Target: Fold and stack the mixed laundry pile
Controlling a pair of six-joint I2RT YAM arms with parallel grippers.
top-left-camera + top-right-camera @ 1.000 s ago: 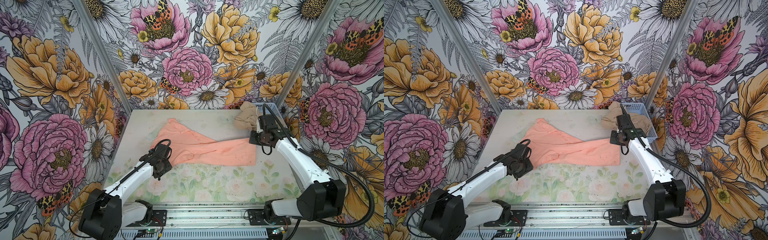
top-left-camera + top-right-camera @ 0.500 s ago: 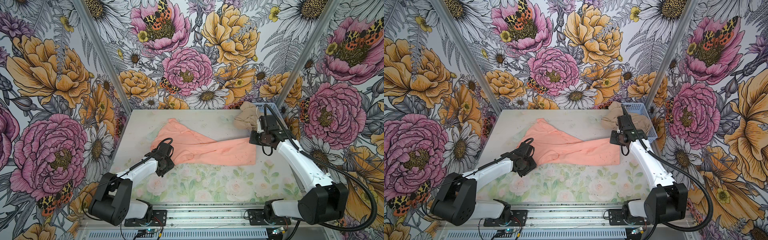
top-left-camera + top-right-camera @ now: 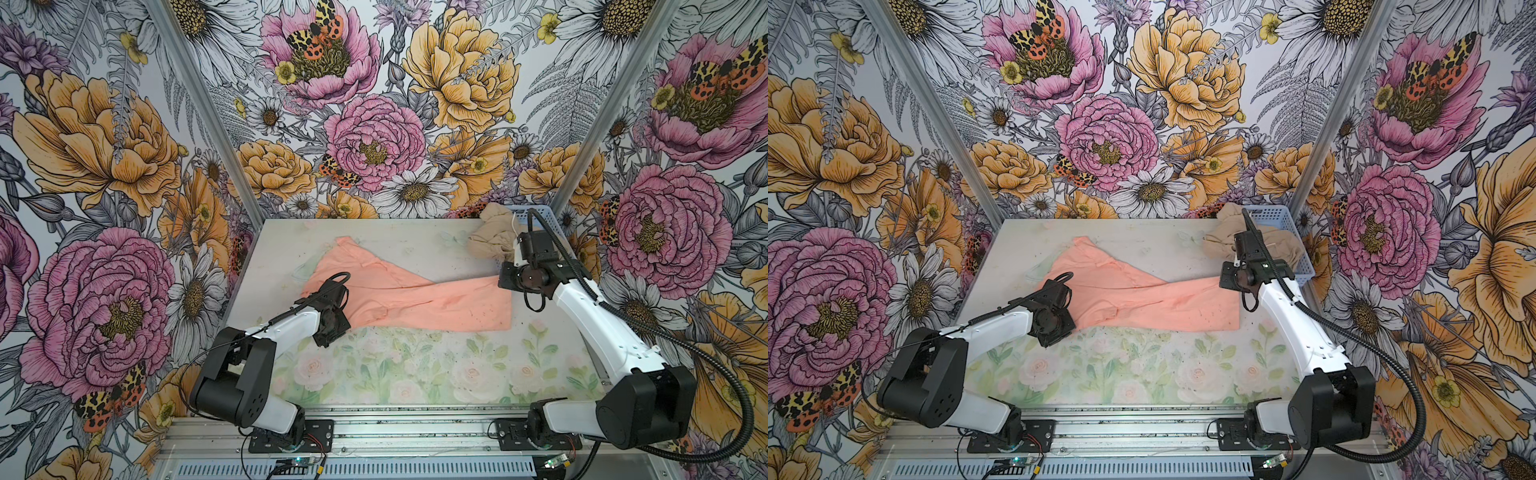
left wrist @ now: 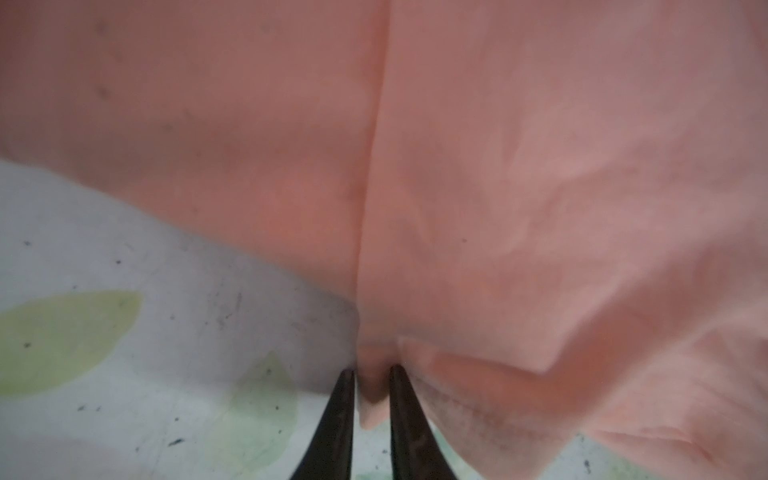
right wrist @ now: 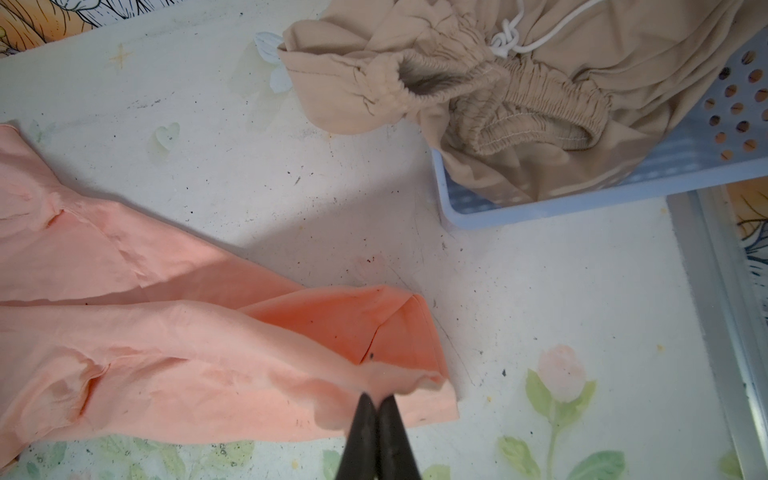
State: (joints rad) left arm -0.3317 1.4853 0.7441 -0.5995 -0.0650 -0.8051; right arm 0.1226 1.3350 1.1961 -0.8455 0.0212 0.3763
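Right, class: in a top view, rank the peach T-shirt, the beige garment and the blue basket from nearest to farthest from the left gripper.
1. Peach T-shirt: centre, its corner pinched in the left gripper.
2. Beige garment: far right, its overhang reaching leftward.
3. Blue basket: far right corner, mostly behind that garment.

White arms (image 3: 598, 328), black joints (image 3: 232, 382), black cables (image 3: 752, 415)

Floral-print table (image 3: 374, 374), peach T-shirt (image 3: 415, 299) lying across it, blue basket (image 3: 1277, 218) (far right corner)
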